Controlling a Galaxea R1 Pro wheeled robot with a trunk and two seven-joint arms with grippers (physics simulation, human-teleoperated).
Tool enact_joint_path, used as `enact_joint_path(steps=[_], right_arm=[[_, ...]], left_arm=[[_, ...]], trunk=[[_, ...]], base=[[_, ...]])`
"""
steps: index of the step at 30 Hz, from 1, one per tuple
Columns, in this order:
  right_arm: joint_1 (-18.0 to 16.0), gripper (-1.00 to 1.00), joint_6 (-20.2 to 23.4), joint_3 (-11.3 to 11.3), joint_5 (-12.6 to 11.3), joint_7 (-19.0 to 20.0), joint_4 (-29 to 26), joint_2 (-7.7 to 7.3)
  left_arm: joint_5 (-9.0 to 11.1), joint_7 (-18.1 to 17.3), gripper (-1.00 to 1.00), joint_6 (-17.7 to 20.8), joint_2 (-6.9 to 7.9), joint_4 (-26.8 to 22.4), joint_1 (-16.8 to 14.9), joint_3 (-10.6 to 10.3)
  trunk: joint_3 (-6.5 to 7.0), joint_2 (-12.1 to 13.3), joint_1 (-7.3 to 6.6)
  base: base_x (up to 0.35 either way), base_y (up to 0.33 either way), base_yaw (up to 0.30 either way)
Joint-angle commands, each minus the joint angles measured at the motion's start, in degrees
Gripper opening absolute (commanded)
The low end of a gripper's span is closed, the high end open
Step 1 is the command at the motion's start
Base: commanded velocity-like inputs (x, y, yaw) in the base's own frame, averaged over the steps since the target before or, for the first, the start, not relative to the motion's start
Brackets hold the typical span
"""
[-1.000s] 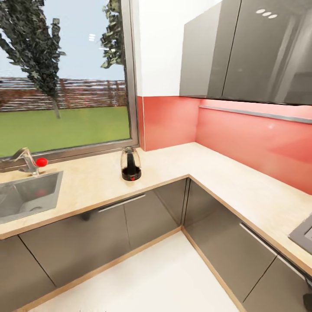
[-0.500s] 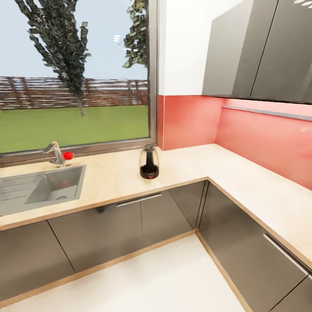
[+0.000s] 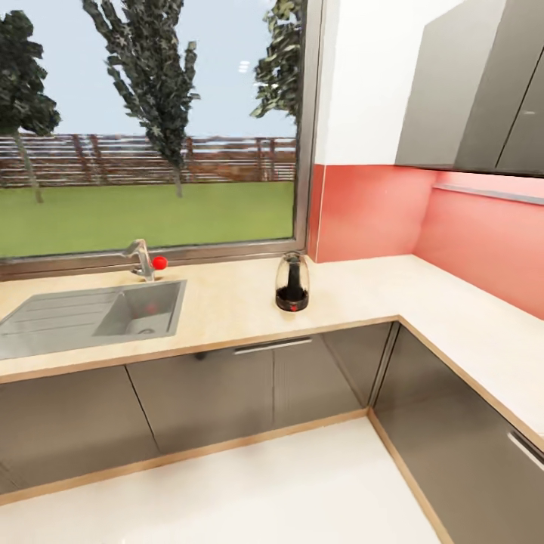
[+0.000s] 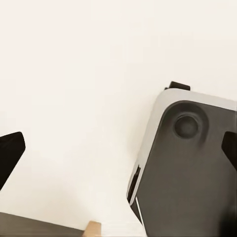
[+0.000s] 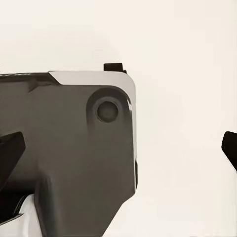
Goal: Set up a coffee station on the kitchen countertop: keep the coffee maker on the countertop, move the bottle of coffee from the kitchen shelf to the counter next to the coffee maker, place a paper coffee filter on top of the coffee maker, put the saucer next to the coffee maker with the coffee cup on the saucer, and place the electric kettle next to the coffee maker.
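Electric kettle: upright on the L-shaped countertop, below the window, well right of the sink and faucet. Left gripper: fingertips at opposite frame edges, spread wide, nothing between, above pale floor and robot base. Right gripper: likewise spread, nothing held.

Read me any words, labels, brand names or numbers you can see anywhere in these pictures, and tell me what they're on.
None: no readable text anywhere.
The electric kettle on the countertop has only a small red mark at its base, too small to read as a sign.
The sink, faucet and cabinets carry no lettering.
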Motion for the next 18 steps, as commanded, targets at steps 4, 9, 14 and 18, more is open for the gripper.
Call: enact_joint_path(steps=[4,9,14,18], right_arm=[[0.0,1.0,0.3,-0.5,0.6,0.0,-0.2,0.0],[0.0,1.0,0.3,-0.5,0.6,0.1,-2.8,-0.08],[0.0,1.0,0.3,-0.6,0.5,0.1,-8.4,-0.07],[0.0,1.0,0.3,-0.7,0.2,0.3,-14.2,0.21]], left_arm=[[0.4,0.2,1.0,-0.2,-0.14,0.0,-0.1,-0.5],[0.0,0.1,1.0,-0.1,-0.42,0.0,-0.1,-0.8],[-0.2,0.1,1.0,-0.1,-0.48,0.0,-0.1,-1.1],[-0.2,0.1,1.0,-0.2,-0.43,0.0,-0.1,-1.2]], trunk=[[-0.17,-0.1,0.02],[-0.2,-0.1,0.02],[-0.2,-0.1,0.02],[-0.2,-0.1,0.02]], base=[[0.0,0.0,0.229],[0.0,0.0,0.058],[0.0,0.0,0.006],[0.0,0.0,0.0]])
